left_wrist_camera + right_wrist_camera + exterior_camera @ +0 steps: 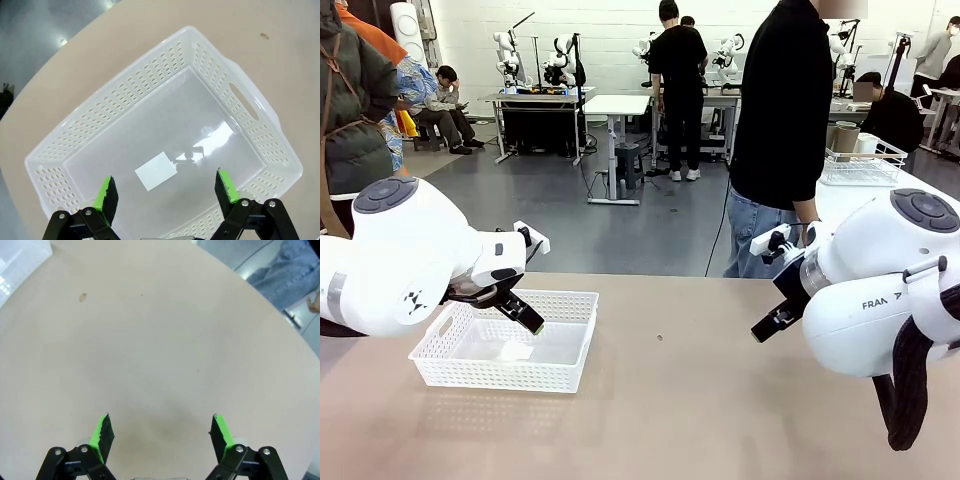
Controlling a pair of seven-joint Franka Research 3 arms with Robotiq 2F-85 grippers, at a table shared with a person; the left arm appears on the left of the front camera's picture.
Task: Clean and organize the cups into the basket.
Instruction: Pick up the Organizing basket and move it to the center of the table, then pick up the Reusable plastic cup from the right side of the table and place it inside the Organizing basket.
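White right arm (880, 318) reads "FRAN"; left pincer (166, 189) over basket (145, 75) and right pincer (161, 432) gape wide, empty.

Dark capitals reading "FRAN" stand on the white shell of the robot's right arm (865, 320) in the front view, and the rest of the word is hidden behind another part of the arm. The left arm (390, 260) carries a small dark emblem without legible letters. A white sticker (156, 171) on the floor of the basket (150, 67) shows no readable print. No other text can be read.
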